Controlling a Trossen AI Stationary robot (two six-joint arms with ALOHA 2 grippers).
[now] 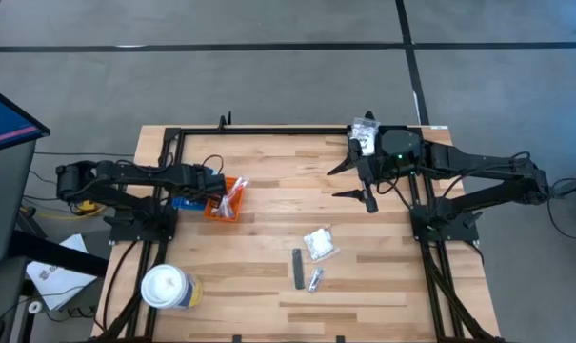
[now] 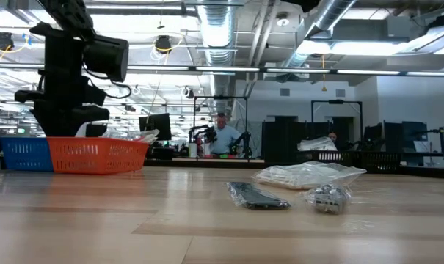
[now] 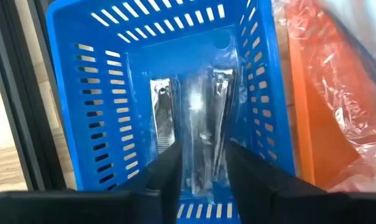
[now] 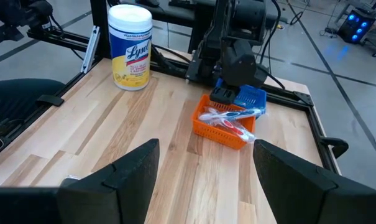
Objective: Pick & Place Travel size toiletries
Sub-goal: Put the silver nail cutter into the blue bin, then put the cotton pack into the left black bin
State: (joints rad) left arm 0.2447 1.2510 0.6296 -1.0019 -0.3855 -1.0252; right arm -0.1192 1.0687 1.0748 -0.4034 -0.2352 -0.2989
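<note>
Two ribbed plastic baskets stand touching side by side on the pale wooden counter [image 1: 268,276]: one blue basket [image 3: 94,118] and one orange basket [image 1: 223,205]. The left gripper [image 3: 200,177] hangs directly over the blue basket, its fingers [image 3: 169,171] slightly spread, with one clear packet of metal nail clippers [image 3: 197,118] lying on the basket's floor between them; whether the fingers touch it cannot be told. Two shiny clipper bodies show through that packet. The orange basket holds several thin blue, pink and white toothbrush-like sticks [image 4: 228,118]; their number cannot be counted. Well apart from the orange basket, toward the counter's middle, lie three loose items: one crinkly clear packet with white contents [image 1: 320,244], one short flat dark grey stick [image 1: 298,268], and one small clear packet [image 1: 315,279] just beside the stick. One round white lidded wipes tub [image 1: 166,287] stands near the counter's corner, apart from the baskets. The right gripper [image 1: 356,181] waits above the counter far from the orange basket, fingers spread, holding nothing.
</note>
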